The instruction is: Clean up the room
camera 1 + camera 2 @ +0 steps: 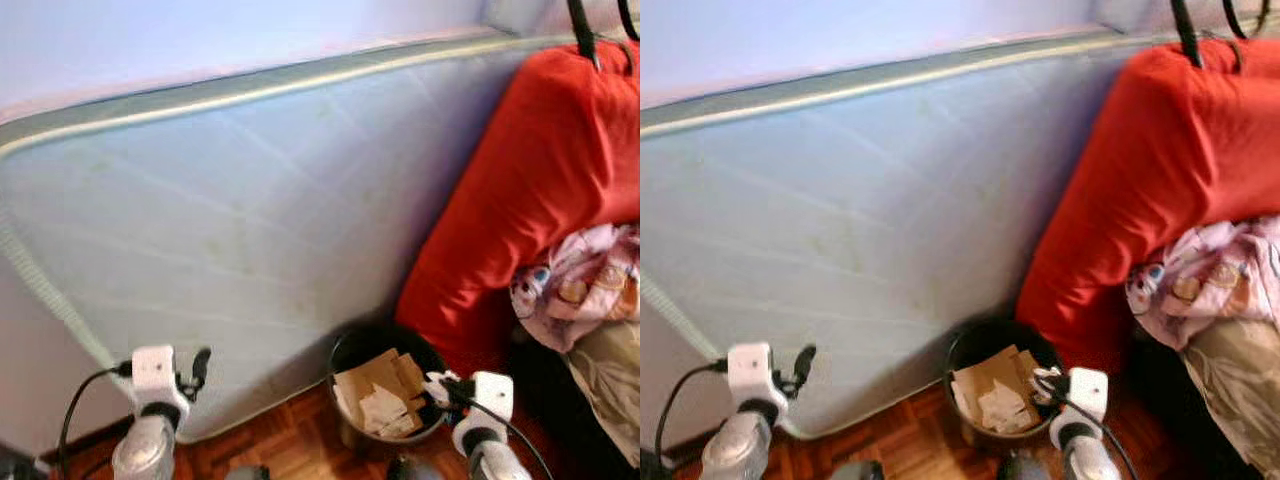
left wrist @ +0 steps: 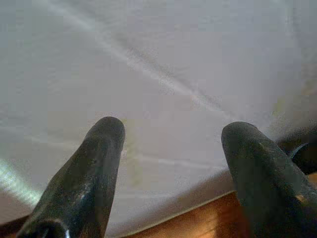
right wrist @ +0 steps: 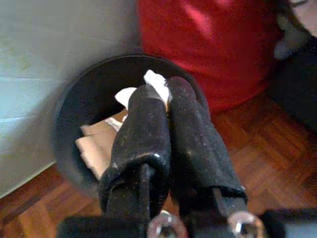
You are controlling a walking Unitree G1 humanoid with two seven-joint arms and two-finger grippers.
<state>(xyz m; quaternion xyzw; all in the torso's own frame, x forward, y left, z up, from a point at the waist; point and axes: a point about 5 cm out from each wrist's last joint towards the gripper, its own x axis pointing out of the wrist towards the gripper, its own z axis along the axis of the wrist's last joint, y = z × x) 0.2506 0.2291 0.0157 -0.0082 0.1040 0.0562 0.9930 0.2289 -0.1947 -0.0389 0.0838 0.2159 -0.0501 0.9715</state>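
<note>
A black round waste bin (image 1: 385, 390) stands on the wooden floor at the foot of a mattress, with cardboard and paper scraps (image 1: 380, 398) inside. My right gripper (image 1: 437, 386) hangs over the bin's right rim, shut on a white crumpled paper (image 3: 157, 84) that pokes out between its fingertips above the bin (image 3: 99, 99). My left gripper (image 1: 200, 368) is held up at the lower left, open, its fingers (image 2: 94, 163) facing the pale mattress with nothing between them.
A pale blue mattress (image 1: 240, 230) leans against the wall. A big red cushion (image 1: 530, 190) stands right of the bin, with patterned pink cloth (image 1: 585, 285) and beige fabric (image 1: 610, 385) beside it. Parquet floor (image 1: 270, 440) shows below.
</note>
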